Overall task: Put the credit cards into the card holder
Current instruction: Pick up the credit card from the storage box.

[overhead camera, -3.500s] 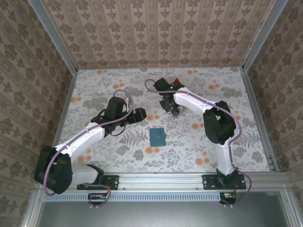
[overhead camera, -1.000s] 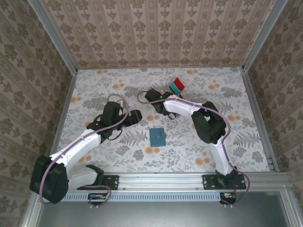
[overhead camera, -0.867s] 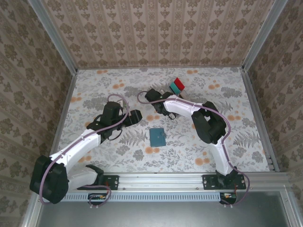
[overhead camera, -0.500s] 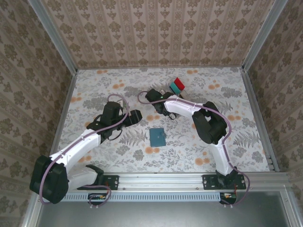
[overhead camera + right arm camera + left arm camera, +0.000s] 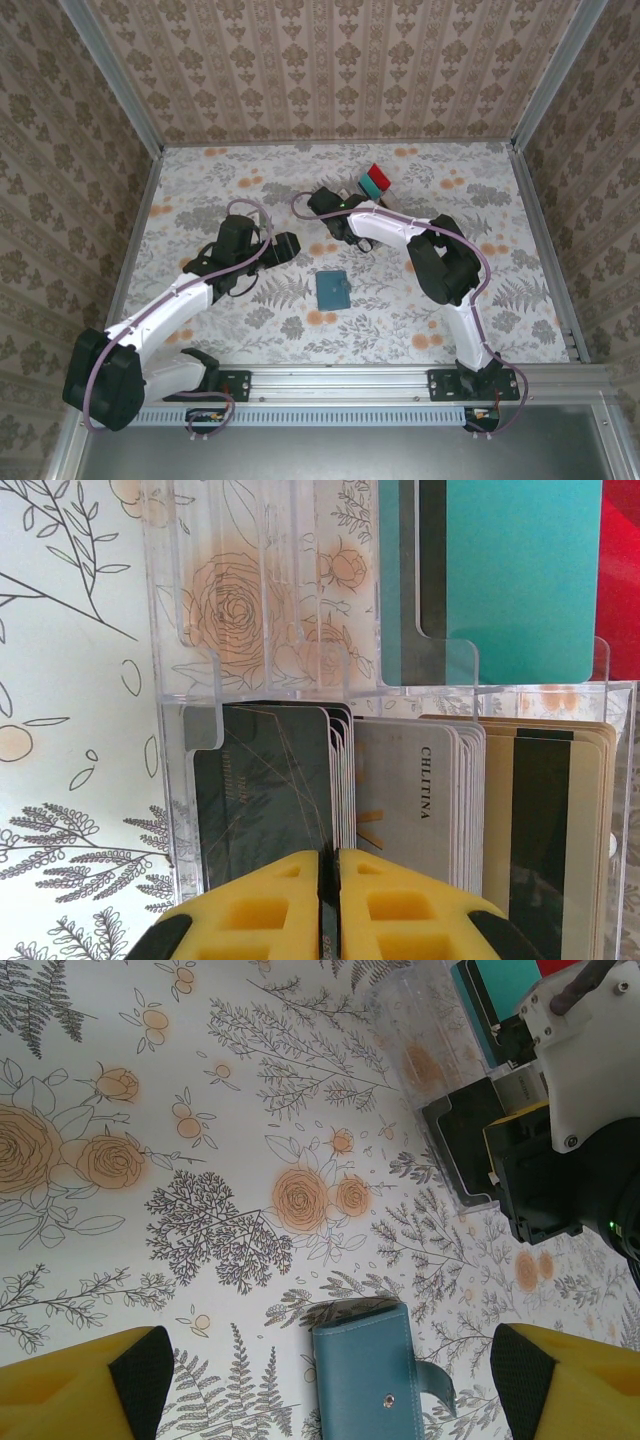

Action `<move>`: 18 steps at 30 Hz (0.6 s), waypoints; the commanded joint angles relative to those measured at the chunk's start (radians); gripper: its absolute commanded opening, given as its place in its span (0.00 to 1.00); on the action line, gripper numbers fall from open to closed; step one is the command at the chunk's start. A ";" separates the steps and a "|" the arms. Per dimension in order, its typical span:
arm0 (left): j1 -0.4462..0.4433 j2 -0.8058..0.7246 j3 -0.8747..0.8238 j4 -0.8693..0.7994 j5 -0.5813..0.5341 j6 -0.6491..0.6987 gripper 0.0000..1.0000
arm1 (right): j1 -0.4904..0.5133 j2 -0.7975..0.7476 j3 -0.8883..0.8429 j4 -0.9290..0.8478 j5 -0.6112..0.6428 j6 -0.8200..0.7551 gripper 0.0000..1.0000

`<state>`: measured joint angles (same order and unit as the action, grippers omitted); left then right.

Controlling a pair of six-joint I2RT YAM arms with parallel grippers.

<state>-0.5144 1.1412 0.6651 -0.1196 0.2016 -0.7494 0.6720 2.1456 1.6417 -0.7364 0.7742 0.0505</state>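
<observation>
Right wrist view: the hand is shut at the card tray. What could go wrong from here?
1. The right hand is pinched shut at the edge of a tightly packed stack of dark credit cards; it may lift several, or slip off with none.
2. The clear tray looks light and could drag along with the pull.
3. The card holder lies closed, so no card can go in until it is opened.

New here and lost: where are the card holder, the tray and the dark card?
card holder [image 5: 365, 1375], left wrist view, middle of its cover.
tray [image 5: 250, 610], right wrist view, bare clear compartment.
dark card [image 5: 265, 780], right wrist view, its face.
</observation>
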 commanded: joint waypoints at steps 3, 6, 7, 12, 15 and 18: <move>0.008 -0.014 -0.014 0.017 0.009 -0.016 0.86 | -0.009 -0.059 0.008 -0.042 -0.014 0.007 0.12; 0.008 -0.011 -0.013 0.016 0.012 -0.015 0.86 | -0.009 -0.068 0.016 -0.047 -0.027 0.011 0.12; 0.008 -0.010 -0.012 0.017 0.012 -0.015 0.86 | -0.009 -0.067 0.021 -0.051 -0.029 0.010 0.12; 0.008 -0.011 -0.012 0.015 0.013 -0.016 0.86 | -0.011 -0.067 0.033 -0.062 -0.044 0.006 0.09; 0.008 -0.012 -0.015 0.015 0.012 -0.019 0.86 | -0.011 -0.067 0.039 -0.078 -0.073 0.013 0.07; 0.008 -0.014 -0.014 0.015 0.013 -0.017 0.86 | -0.015 -0.080 0.046 -0.101 -0.127 0.028 0.02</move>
<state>-0.5144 1.1412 0.6651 -0.1196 0.2047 -0.7502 0.6720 2.1139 1.6592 -0.7708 0.6853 0.0608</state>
